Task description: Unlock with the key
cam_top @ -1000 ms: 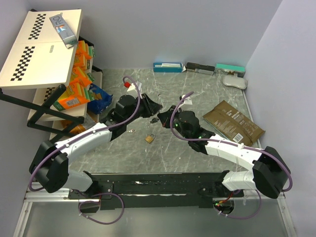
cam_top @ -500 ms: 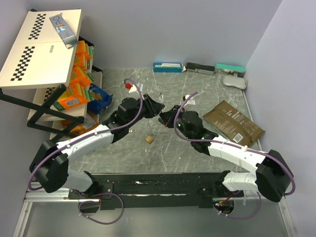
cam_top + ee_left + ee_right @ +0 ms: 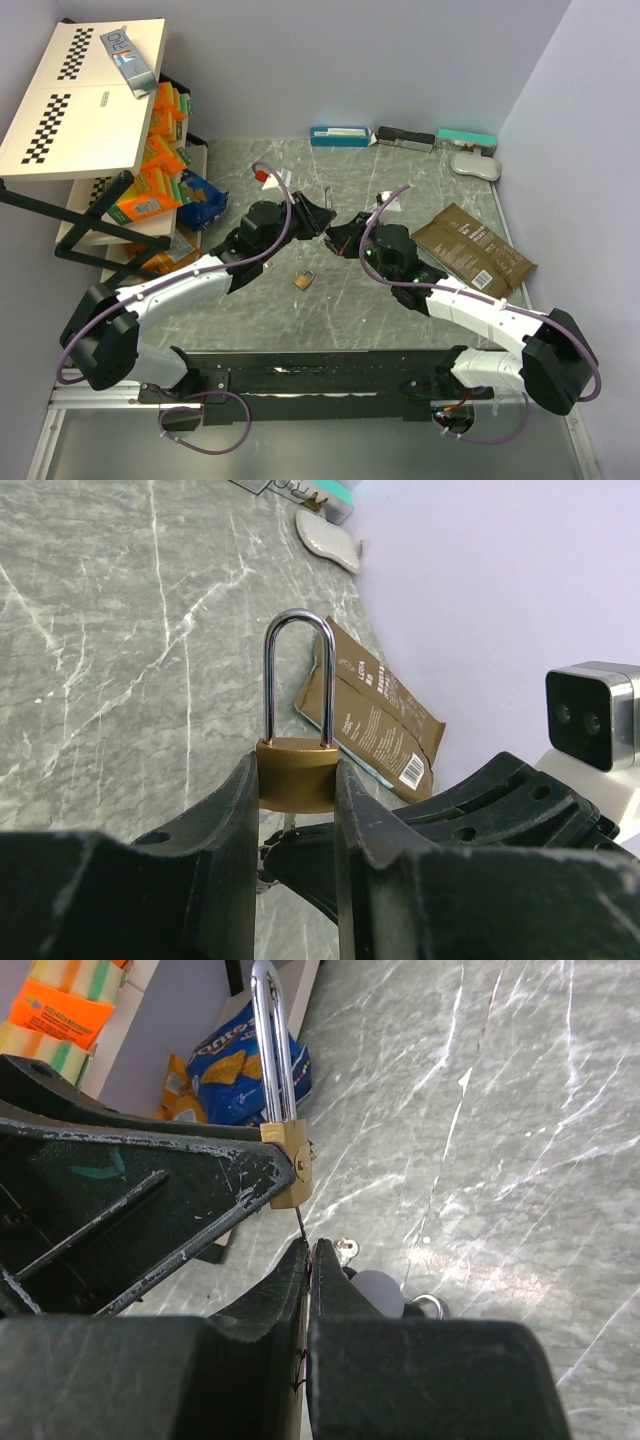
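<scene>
Nearest the arm bases, a second padlock (image 3: 305, 279) lies loose on the tabletop (image 3: 400, 170), short of centre; no gripper touches it. Above the centre, the left gripper (image 3: 312, 216) clamps the brass body of the padlock (image 3: 297, 770) between its fingers, shackle level toward the far edge and closed. The right gripper (image 3: 308, 1255) is beside it on the near side, fully closed on the key (image 3: 299, 1222), whose thin blade points level at the keyway end of the lock body. Whether the tip has entered the keyway cannot be told. Judgement: insertion is the step in hand. The next move calls for seating the blade squarely, then a wrist turn while the left grip resists. Toward the right edge lies a brown pouch (image 3: 470, 248), and boxes (image 3: 338, 135) line the far edge.
</scene>
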{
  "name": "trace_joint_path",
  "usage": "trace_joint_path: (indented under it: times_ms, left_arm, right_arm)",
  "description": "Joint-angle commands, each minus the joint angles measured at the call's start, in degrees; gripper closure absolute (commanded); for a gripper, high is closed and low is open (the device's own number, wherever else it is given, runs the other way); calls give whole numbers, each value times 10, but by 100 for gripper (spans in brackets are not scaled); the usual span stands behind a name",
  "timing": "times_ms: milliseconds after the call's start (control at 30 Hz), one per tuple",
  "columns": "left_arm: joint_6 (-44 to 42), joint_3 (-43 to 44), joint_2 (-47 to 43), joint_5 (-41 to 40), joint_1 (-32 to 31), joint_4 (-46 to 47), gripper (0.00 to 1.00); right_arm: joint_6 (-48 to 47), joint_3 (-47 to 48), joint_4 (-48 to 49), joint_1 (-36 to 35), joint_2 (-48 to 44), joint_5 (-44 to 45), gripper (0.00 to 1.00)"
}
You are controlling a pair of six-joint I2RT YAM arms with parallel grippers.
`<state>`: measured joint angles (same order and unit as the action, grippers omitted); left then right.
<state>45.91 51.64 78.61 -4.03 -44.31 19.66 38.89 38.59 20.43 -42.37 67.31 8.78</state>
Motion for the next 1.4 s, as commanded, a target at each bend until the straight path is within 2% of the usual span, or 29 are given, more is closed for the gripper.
trace_joint_path:
  times_ms: [0,500,900,1133,1367]
  left_arm:
    - [2,-33,-4,67,-43,-79,99]
    - [-19,-51,-14,19,-75,-64,99]
    - [-17,-37,-14,52,-82,-73,99]
    - [-21,-10,7,97,-82,-101,99]
    - [-28,7,22,78,-82,-125,99]
  right_arm:
    - [25,16,155,41,-28,97,100]
    - [69,26,165,41,-34,104,100]
    - [34,14,180,63,-67,96,100]
    - [-33,2,213,63,-78,91,100]
    - [-73,7,222,57,-79,114,100]
